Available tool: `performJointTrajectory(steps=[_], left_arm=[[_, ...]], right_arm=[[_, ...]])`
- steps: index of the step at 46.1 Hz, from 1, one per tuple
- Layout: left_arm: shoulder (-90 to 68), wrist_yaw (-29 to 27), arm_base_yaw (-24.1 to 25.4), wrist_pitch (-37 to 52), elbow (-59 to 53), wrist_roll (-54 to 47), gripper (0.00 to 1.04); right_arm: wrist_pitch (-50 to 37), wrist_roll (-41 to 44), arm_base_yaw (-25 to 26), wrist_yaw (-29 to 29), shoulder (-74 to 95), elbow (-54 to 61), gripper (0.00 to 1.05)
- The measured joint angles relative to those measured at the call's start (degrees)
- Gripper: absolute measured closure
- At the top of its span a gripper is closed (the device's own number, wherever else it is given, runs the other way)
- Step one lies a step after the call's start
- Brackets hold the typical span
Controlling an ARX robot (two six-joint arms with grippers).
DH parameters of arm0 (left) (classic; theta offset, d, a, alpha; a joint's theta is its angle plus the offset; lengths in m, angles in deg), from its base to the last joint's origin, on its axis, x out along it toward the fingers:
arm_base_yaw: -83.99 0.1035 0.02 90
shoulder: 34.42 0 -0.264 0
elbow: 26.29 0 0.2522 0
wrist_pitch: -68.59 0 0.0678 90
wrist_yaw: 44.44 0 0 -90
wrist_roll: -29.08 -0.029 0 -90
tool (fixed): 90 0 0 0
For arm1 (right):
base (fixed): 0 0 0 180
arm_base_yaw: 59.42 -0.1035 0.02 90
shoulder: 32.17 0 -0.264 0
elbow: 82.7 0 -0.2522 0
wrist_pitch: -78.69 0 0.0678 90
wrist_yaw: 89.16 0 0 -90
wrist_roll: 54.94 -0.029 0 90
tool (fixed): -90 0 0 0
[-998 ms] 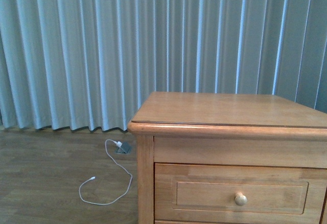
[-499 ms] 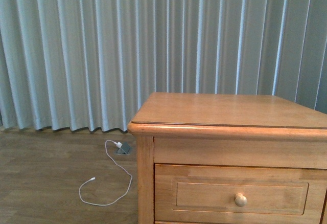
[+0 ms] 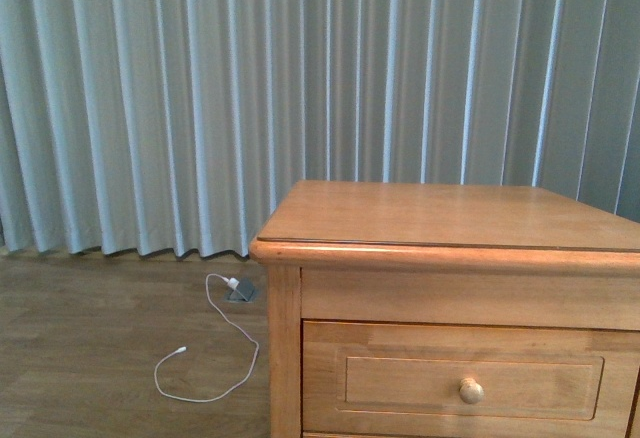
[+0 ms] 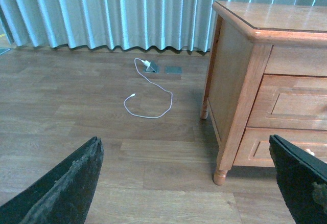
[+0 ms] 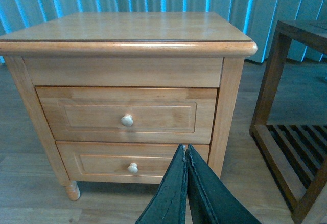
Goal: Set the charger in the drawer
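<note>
Nightstand is the landmark. Its upper drawer sits flush and shut, round pale knob untouched; the lower drawer below it is likewise shut.

Change over the last second: practically none. The earlier front views match the present one in every item: cable loop in the same curl, drawer front unchanged. At most the nightstand top sits a shade lower in the picture, which reads as a slight camera shift rather than anything moved. Judgement: the task has not started, nothing gripped, nothing opened.

Charger: seen on the floor. The nightstand top is bare wood in all three views. On the floor to the left of the nightstand, near the curtain, lies a thin white cable with its plug at a floor socket. That is the charger wanted.

Left gripper: two dark fingers spread wide at the edges of its wrist view, nothing between them, hanging over the floor just left of the nightstand's front leg.

Right gripper: fingers pressed together, empty, in front of the nightstand and level with the lower drawer. A slatted dark-wood side table stands just right of the nightstand.

Likely next need: pull the upper drawer open and fetch the charger.
</note>
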State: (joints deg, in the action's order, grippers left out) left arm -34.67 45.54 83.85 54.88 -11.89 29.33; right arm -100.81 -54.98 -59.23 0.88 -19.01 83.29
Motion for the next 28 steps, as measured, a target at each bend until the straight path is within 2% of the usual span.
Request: performJointTrajectory(steps=[11,13,15,28], left_arm=[[0.0,0.0,0.0,0.0,0.0,0.0,0.06],[0.0,0.0,0.0,0.0,0.0,0.0,0.06],[0.0,-0.1,0.0,0.0,0.0,0.0,0.06],[0.0,0.0,0.0,0.0,0.0,0.0,0.06]], right_arm=[[3.3,0.0,0.0,0.0,-3.3,0.0,1.03],[10.2,0.0,0.0,0.0,-8.4,0.0,1.03],[12.6,0.0,0.0,0.0,-10.9,0.0,1.03],[13.2,0.0,0.0,0.0,-12.9,0.0,1.03]])
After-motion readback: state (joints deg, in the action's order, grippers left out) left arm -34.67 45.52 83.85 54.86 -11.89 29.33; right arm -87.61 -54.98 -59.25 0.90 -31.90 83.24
